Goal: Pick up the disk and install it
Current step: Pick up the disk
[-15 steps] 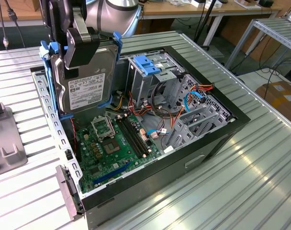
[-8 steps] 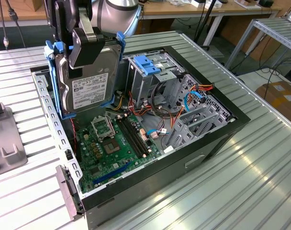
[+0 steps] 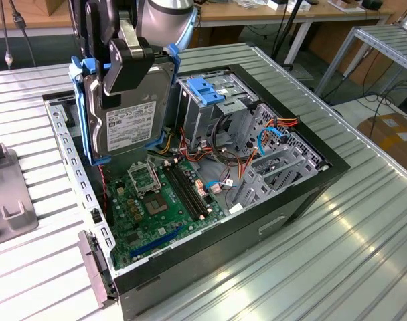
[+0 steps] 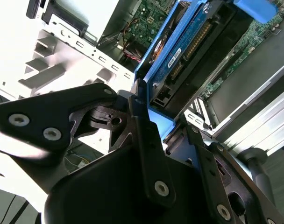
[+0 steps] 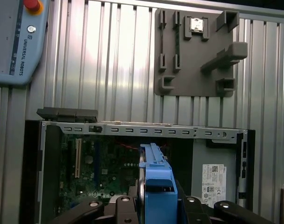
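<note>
- Exterior view: I am seeing the gripper (image 3: pixel 125 70) clamping the disk (image 3: pixel 126 124) by its upper end, one black finger lying across the labelled face.
- Exterior view: the disk is hanging on edge in its blue carrier frame, above the open computer case (image 3: pixel 304 190), above the motherboard (image 3: pixel 156 204) at the case's end toward the exterior view's left. Its lower edge is not touching the board.
- Exterior view: the drive cage (image 3: pixel 203 117) is standing just beside the disk, toward the exterior view's right, with a blue bracket (image 3: pixel 207 89) on top; the disk is sitting outside it.
- Exterior view: orange and blue cables (image 3: pixel 260 140) are running between the cage and the far case wall. The case is lying on a slatted metal table (image 3: pixel 364 234), and a grey fixture plate (image 3: pixel 6 197) is resting at the exterior view's left.
- Second wrist view: I am looking along the gripper (image 4: pixel 163 123), its black fingers (image 4: pixel 138 109) pressing on the two sides of the disk's (image 4: pixel 188 42) blue frame; the connector end is facing up, toward the gripper.
- First wrist view: the disk (image 5: pixel 153 175) is showing edge-on, rising from the gripper (image 5: pixel 156 207) over the motherboard (image 5: pixel 100 163).
- First wrist view: beyond the case, the fixture plate (image 5: pixel 193 60) and a teach pendant (image 5: pixel 16 46) are lying on the table (image 5: pixel 109 56), well apart.
</note>
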You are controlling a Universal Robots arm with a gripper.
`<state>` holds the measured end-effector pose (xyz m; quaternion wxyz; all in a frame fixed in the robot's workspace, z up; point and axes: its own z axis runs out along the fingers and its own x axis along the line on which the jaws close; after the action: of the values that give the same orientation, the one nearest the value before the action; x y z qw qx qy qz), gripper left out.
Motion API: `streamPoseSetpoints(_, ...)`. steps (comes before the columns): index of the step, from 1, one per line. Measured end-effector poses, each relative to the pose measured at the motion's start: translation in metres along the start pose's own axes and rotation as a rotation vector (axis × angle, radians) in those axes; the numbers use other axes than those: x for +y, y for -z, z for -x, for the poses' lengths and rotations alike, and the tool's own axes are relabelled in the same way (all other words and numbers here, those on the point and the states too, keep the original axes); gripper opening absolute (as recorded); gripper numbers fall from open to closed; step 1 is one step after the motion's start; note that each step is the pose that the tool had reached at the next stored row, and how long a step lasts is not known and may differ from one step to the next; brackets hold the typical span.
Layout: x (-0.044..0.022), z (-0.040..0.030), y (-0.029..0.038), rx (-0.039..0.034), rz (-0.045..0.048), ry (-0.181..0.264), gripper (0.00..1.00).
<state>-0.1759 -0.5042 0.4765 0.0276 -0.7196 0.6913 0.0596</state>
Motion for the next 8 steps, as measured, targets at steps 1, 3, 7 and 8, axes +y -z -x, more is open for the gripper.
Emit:
streamPoseSetpoints(1,-0.0015,-0.0002,0.0,0.0,-0.0001,0.0,0.37)
streamPoseSetpoints(3,-0.0032,-0.0003,0.0,-0.0001,0.0,0.0,0.37)
streamPoseSetpoints(7,-0.0255,-0.0018,-0.0001,0.0001,0.0,0.0,0.37)
streamPoseSetpoints(8,-0.0335,-0.0022,-0.0002,0.0,0.0,0.0,0.37)
